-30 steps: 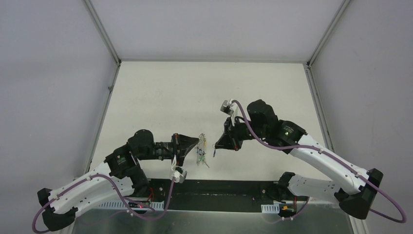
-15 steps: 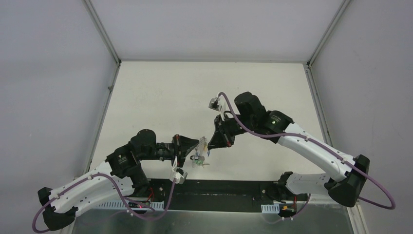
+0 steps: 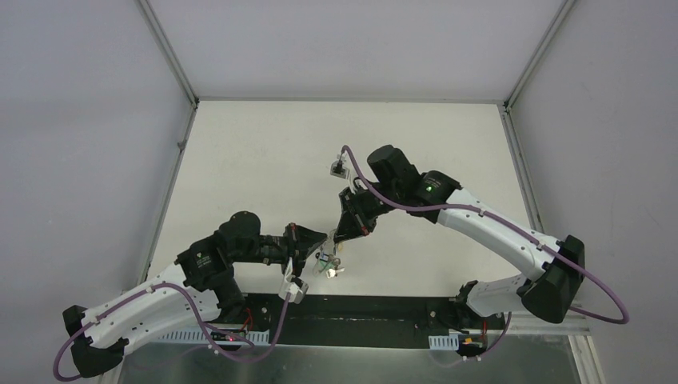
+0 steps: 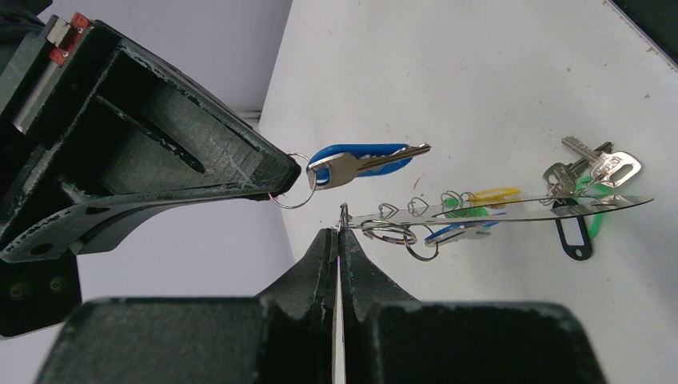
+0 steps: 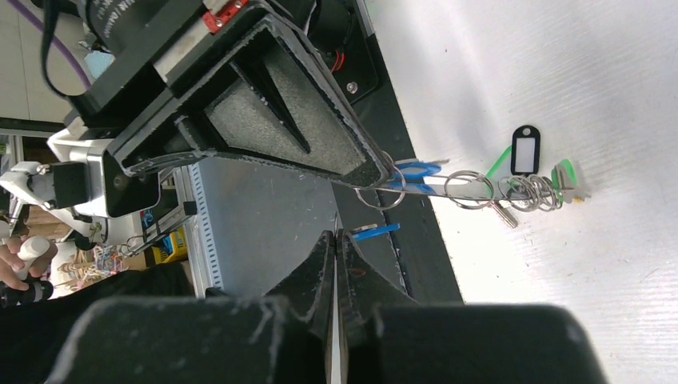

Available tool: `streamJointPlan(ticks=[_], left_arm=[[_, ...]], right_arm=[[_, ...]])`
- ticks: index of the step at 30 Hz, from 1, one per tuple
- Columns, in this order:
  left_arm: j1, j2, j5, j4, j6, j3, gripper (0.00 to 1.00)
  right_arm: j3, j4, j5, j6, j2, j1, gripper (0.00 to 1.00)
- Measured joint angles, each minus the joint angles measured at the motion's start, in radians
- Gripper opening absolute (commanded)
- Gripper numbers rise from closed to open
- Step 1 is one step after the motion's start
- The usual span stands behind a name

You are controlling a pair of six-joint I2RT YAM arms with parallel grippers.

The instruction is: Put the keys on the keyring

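My left gripper (image 4: 340, 234) is shut on the rim of the keyring (image 4: 512, 210), a thin loop seen edge-on and held above the table. Small clips, a yellow tag (image 4: 492, 194), a green tag (image 4: 596, 222), a black tag (image 4: 572, 240) and silver keys (image 4: 592, 164) hang from it. My right gripper (image 5: 336, 234) is shut on the small split ring of a blue-headed key (image 4: 360, 160). That key hangs just above the keyring's held end, not touching it. In the top view the two grippers (image 3: 324, 238) (image 3: 342, 234) meet tip to tip, with the keys (image 3: 328, 266) hanging below.
The white table (image 3: 264, 160) has grey walls at the left, right and back. A black strip (image 3: 360, 308) with the arm bases runs along its near edge, right below the hanging keys.
My right arm has swung left and brought the blue key from a gap away right up to the left gripper's tip. The left gripper and keyring have dipped slightly.
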Motion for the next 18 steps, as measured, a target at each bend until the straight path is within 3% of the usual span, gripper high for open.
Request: streamJointPlan(ticks=[18], left_arm=[[0.000,0.000,0.007,-0.022,-0.001,0.017,0.00]], right_arm=[[0.012,-0.045,0.001,0.011,0.047,0.000,0.00]])
